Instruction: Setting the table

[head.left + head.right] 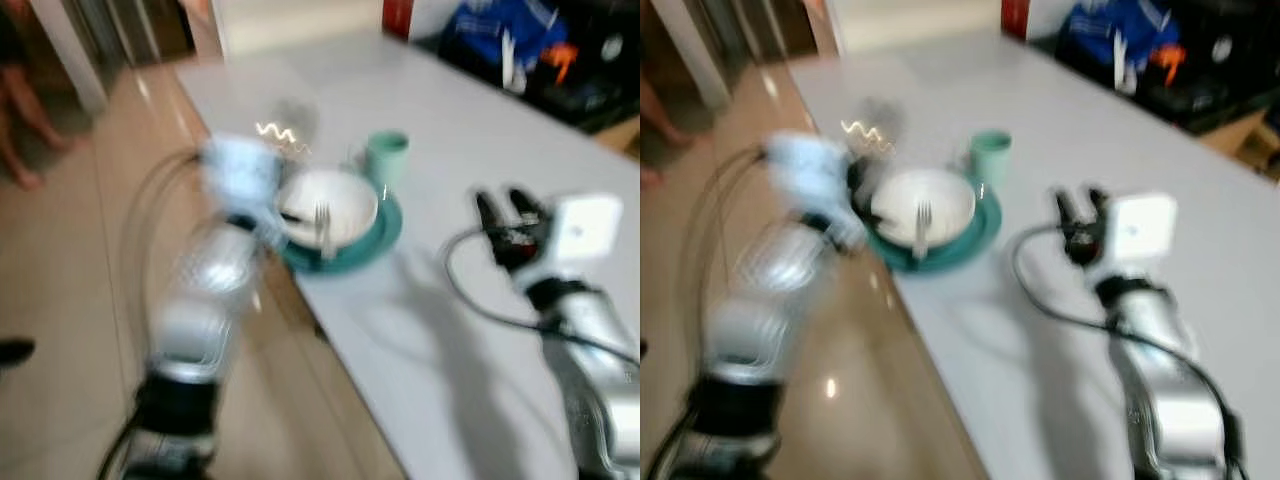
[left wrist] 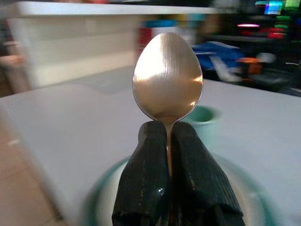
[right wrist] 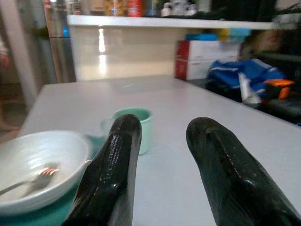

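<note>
My left gripper (image 2: 170, 141) pinches a spoon (image 2: 168, 77) above the white bowl (image 1: 328, 206); my right gripper (image 3: 164, 155) hovers spread and empty. The thin handle could slip and clatter against the fork (image 1: 323, 228).

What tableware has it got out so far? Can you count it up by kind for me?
Bowls: 1, white bowl
Plates: 1, teal plate under the bowl
Cups: 1, green cup
Forks: 1, fork in the bowl
Spoons: 1, spoon held in the left gripper
Total: 5
</note>
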`<state>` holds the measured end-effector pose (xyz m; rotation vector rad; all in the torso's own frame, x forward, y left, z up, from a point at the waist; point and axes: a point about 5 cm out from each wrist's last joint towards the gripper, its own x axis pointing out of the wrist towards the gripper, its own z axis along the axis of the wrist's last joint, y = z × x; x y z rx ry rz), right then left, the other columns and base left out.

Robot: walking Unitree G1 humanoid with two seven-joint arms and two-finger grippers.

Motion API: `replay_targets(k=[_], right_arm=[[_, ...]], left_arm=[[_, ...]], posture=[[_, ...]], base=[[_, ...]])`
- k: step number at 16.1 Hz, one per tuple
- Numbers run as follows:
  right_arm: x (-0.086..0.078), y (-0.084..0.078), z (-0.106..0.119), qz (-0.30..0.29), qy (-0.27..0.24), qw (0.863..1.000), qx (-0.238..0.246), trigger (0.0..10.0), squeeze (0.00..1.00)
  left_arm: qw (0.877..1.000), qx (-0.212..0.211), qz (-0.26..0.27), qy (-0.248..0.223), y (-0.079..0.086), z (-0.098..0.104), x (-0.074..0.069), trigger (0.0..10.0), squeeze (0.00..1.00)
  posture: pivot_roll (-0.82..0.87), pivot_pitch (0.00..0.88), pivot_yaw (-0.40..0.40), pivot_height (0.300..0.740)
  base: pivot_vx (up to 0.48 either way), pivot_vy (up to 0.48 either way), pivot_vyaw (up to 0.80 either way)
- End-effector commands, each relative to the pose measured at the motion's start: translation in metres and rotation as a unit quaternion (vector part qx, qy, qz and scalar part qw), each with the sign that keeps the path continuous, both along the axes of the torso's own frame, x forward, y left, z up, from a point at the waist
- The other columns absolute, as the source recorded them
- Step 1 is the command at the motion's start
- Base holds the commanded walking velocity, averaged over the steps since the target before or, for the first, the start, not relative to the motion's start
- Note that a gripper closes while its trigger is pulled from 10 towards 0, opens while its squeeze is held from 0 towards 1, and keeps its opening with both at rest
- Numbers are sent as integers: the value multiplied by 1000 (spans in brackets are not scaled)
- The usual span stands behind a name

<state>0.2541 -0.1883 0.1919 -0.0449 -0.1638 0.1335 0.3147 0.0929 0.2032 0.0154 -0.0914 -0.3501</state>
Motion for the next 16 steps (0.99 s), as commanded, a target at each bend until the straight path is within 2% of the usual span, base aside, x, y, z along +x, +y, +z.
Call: replay_targets(k=[1, 3, 5, 7, 10, 13, 14, 16], right_arm=[[1, 10, 7, 25, -16, 1000, 6, 10000, 0], [2, 8, 8, 29, -14, 999, 2, 10000, 0], [1, 6, 9, 35, -15, 999, -5, 10000, 0], [0, 4, 10, 39, -15, 999, -8, 10000, 0], [0, 3, 14, 56, -11, 998, -3, 10000, 0], [1, 5, 16, 80, 2, 997, -1, 10000, 0], [1, 6, 16, 83, 3, 997, -1, 10000, 0], [1, 9, 18, 105, 11, 994, 0, 10000, 0]], left_arm=[[1000, -2, 19, 8, 12, 2, 6, 10000, 0], [998, -26, 15, 48, 3, -4, 17, 10000, 0], [997, -27, 23, 67, -3, -4, 25, 10000, 0], [994, -31, 49, 95, -3, -6, 31, 10000, 0], [979, -69, 82, 172, 0, -17, 43, 10000, 0], [959, -111, 115, 235, 4, -21, 50, 10000, 0], [955, -117, 118, 246, 4, -22, 51, 10000, 0], [938, -142, 107, 297, 1, -29, 53, 10000, 0]], posture=[[-55, 25, 20, 740], [-57, 26, 14, 740], [-64, 26, 16, 740], [-71, 27, 17, 740], [-75, 26, 9, 740], [-79, 22, 1, 740], [-80, 20, -1, 740], [-82, 14, -4, 740]], base=[[0, 0, 0], [0, 0, 0], [0, 0, 0], [0, 0, 0], [0, 0, 0], [0, 0, 0], [0, 0, 0], [0, 0, 0]])
